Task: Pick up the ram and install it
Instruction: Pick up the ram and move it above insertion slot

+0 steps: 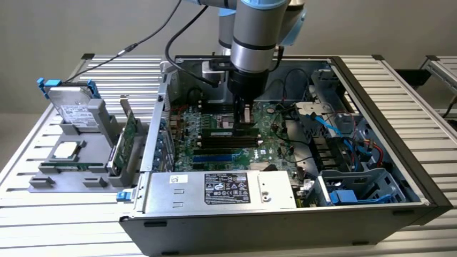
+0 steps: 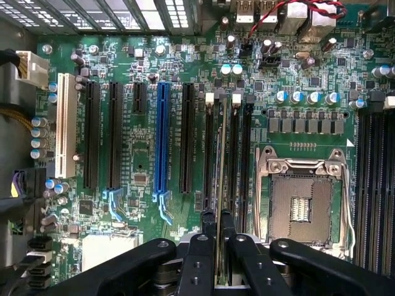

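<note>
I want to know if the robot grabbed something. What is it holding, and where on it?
The gripper holds the ram, pinched by its two flat faces near the top edge, over the memory slots.

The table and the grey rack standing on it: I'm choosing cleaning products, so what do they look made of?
The slatted silver table looks like bare extruded aluminium, going by its ribbed profiles and soft metallic sheen. The blocky grey rack looks like matte plastic, possibly printed, with a uniform dull colour and no shine.
</note>
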{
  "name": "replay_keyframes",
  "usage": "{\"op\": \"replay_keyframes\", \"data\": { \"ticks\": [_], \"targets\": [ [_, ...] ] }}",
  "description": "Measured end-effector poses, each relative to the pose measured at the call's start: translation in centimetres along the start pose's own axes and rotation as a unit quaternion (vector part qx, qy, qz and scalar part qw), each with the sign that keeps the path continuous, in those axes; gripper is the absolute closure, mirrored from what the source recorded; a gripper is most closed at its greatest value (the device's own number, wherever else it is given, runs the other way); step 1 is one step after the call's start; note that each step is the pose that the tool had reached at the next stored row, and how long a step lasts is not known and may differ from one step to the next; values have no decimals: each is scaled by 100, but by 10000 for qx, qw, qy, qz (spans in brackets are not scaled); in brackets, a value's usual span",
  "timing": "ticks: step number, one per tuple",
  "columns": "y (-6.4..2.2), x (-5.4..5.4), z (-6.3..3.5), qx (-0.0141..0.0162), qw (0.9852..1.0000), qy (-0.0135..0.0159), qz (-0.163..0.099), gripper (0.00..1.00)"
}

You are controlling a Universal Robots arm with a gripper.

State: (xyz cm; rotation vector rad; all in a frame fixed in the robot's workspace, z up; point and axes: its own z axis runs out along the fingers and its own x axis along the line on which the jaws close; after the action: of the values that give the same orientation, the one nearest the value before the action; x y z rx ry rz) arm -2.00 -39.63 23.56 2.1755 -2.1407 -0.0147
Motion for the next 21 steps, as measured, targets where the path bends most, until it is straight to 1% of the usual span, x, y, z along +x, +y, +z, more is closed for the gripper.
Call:
{"op": "replay_keyframes", "data": {
  "ticks": [4,5,8,12,13,17,19,21],
  "targets": [
    [-1,0,9,-4,10000,12,0,86],
    [-1,-1,16,-4,10000,11,0,86],
    [-4,-2,44,-6,10000,23,-9,86],
    [-4,-3,51,-8,10000,25,-14,86],
    [-4,-3,55,-11,10000,26,-18,86],
    [-5,-3,61,-27,10000,44,-53,86],
    [-5,-4,68,-30,10000,45,-59,86],
    [-7,-4,75,-35,10000,53,-76,86]
  ]
}}
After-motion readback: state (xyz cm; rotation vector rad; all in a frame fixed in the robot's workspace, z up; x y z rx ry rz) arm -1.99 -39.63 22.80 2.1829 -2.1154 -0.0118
